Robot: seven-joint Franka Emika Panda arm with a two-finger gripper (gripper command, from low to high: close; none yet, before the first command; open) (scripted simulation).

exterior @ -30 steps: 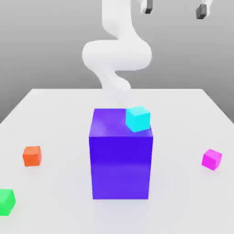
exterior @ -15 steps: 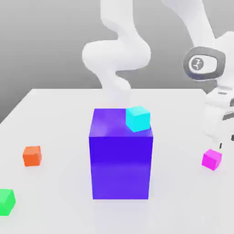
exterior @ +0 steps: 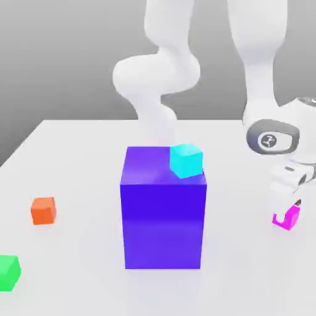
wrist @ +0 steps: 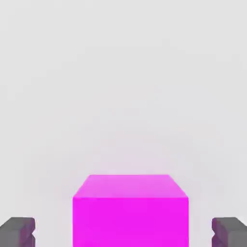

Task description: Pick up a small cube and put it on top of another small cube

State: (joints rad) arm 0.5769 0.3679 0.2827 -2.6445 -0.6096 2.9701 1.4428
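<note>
Gripper (wrist: 123, 232) down over the small pink cube (wrist: 130, 212), fingers apart on either side of it.

From where I stand, the white arm (exterior: 259, 74) bends down at the exterior view's right side of the white table (exterior: 74, 160), its hand right on top of the pink cube (exterior: 290, 218), which sits on the tabletop and is partly hidden behind it. In the hand view the two dark fingertips (wrist: 18, 231) stand wide, with clear gaps between them and the cube's sides, so nothing is clamped. In the middle of the table stands a big blue-purple block (exterior: 163, 213) with a cyan cube (exterior: 186, 160) on its top, near the corner. An orange cube (exterior: 43, 210) and a green cube (exterior: 8, 271) lie well apart at the exterior view's left.
</note>
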